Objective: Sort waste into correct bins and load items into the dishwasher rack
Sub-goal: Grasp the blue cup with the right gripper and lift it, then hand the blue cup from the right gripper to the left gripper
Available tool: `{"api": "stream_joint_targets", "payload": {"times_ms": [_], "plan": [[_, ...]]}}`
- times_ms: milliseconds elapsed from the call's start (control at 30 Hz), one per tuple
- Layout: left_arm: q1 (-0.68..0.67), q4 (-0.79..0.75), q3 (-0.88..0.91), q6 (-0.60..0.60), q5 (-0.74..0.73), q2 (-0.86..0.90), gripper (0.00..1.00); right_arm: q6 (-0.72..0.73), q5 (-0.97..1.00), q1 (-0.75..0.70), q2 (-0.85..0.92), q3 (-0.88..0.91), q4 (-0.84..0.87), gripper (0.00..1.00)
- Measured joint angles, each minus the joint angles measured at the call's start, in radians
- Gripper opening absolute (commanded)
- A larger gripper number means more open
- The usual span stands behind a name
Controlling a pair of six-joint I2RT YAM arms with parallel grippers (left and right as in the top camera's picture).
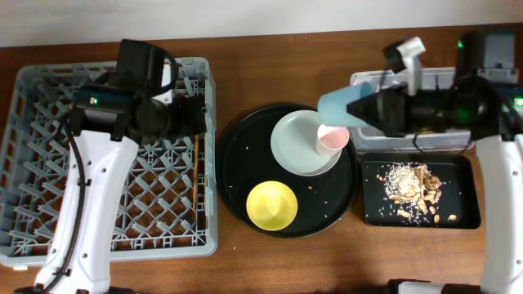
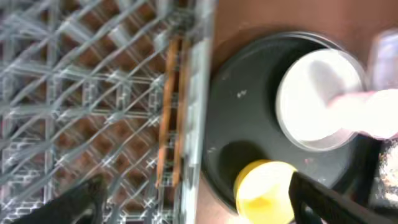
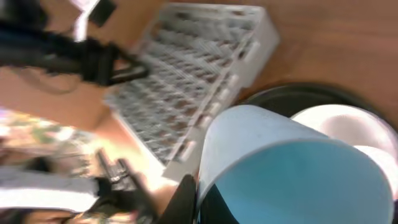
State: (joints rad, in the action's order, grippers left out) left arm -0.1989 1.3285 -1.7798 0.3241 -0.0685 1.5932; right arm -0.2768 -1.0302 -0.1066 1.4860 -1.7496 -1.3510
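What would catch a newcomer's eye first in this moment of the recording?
The light-blue cup stands out first, held on its side in the right gripper over the far right edge of the round black tray. Next come the bright yellow bowl at the near side of that tray and the big grey rack on the left, with the chopsticks lying along its right side.
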Motion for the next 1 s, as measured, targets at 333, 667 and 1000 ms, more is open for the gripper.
{"api": "stream_joint_targets", "payload": {"times_ms": [333,667,1000], "plan": [[-0.003,-0.232,0.000,-0.509,-1.231,0.000,0.99,-0.334,-0.481,0.069,0.009,0.293,0.009,0.04],[-0.003,-0.113,0.000,-0.674,-1.375,0.000,0.99,-0.279,-0.494,0.225,0.003,0.064,0.019,0.04],[-0.078,-0.113,0.000,-0.699,-1.398,0.002,0.82,-0.090,-0.544,0.233,-0.006,0.057,0.231,0.04]]}}
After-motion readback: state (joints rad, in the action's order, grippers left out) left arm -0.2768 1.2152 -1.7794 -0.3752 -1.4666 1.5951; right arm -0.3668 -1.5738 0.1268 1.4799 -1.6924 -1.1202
